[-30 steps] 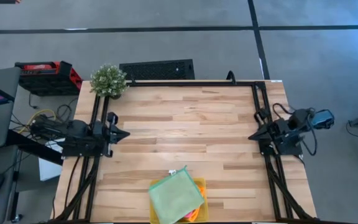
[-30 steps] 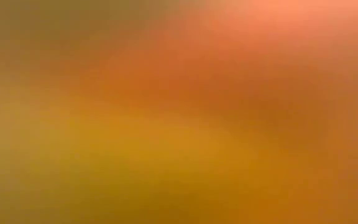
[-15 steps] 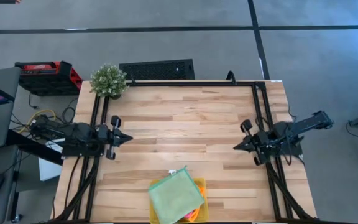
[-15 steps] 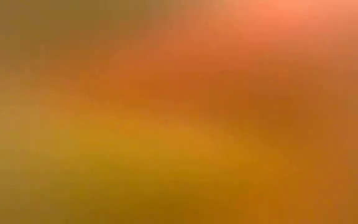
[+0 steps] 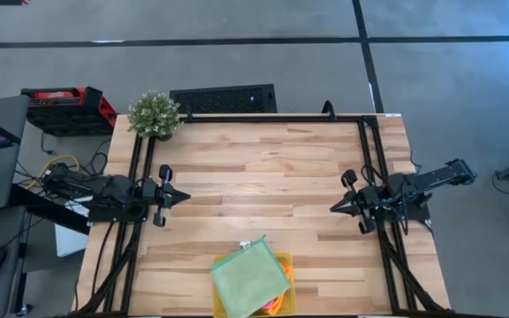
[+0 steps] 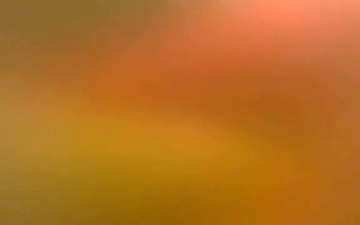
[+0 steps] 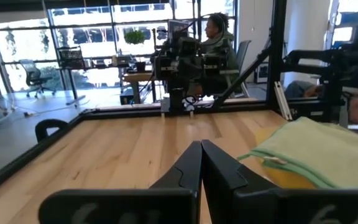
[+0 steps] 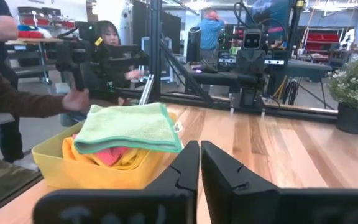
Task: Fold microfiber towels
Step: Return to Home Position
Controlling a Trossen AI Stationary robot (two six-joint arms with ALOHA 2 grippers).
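Observation:
A pale green microfiber towel (image 5: 249, 277) lies folded on top of a pile in a translucent yellow tray (image 5: 284, 263) at the table's near edge. Under it a pink towel (image 8: 108, 155) and a yellow-orange one (image 8: 79, 148) show; the green towel (image 8: 129, 127) rests on them. My left gripper (image 5: 182, 196) hovers shut at the table's left side, pointing level toward the middle. My right gripper (image 5: 334, 208) hovers shut at the right side, pointing level toward the left. Both are far from the tray. The low view is only an orange and yellow blur.
A potted plant (image 5: 155, 114) stands at the far left corner. A black frame (image 5: 272, 117) runs along the table's far edge and sides. A person's hand (image 8: 77, 99) reaches toward the tray from beyond the near edge. Bare wood (image 5: 263, 194) lies between the grippers.
My right gripper has come down and moved toward the table's middle and a little toward the near edge, its arm stretching out flat. My left gripper has sunk slightly. The towels and tray have not moved.

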